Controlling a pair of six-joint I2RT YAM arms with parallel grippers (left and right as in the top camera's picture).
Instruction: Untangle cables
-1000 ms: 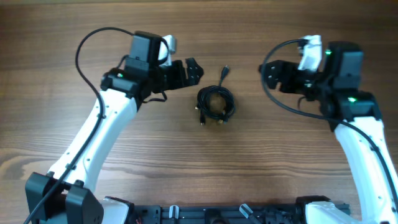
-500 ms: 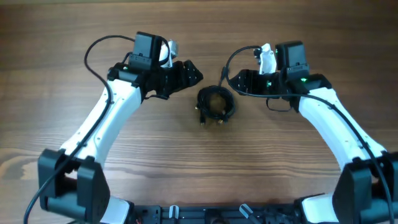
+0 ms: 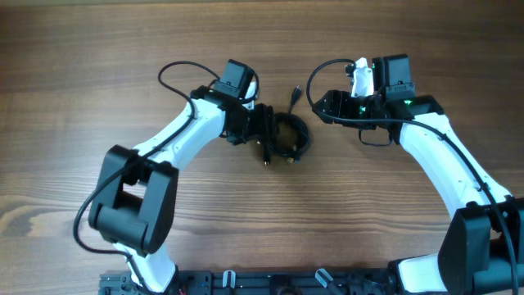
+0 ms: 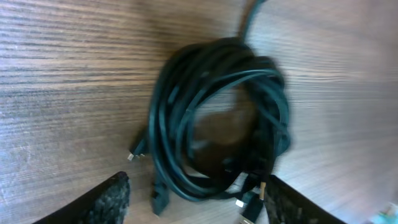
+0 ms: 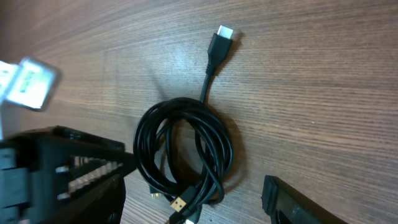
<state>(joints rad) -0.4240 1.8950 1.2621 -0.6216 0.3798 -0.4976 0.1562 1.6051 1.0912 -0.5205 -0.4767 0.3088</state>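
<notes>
At the middle of the wood-grain tabletop (image 3: pixel 74 74), just ahead of both arms, the cables (image 3: pixel 284 135) lie wound into one round, flat coil of thin, glossy black cord, several loops stacked and crossing each other. One straight tail runs out of the top of the ring and ends in a small rectangular black plug (image 3: pixel 296 92) with a pale metal tip, lying flat on the wood clear of the loops. At the lower rim, short ends poke out, and the right wrist view shows one of them as a gold-tipped connector (image 5: pixel 180 203) tucked under the strands. The left gripper (image 3: pixel 264 127) is right up against the coil's left edge. Its wrist view shows the jaws spread wide, the rough dark fingertips (image 4: pixel 115 196) to either side of the ring's near arc, with the cord between them and not pinched. The right gripper (image 3: pixel 321 105) hangs on the other side, near the plug tail and apart from the coil. Only one of its matte black fingers (image 5: pixel 289 199) shows clearly, far out at the frame's lower right, so the jaws read as spread and holding nothing.
</notes>
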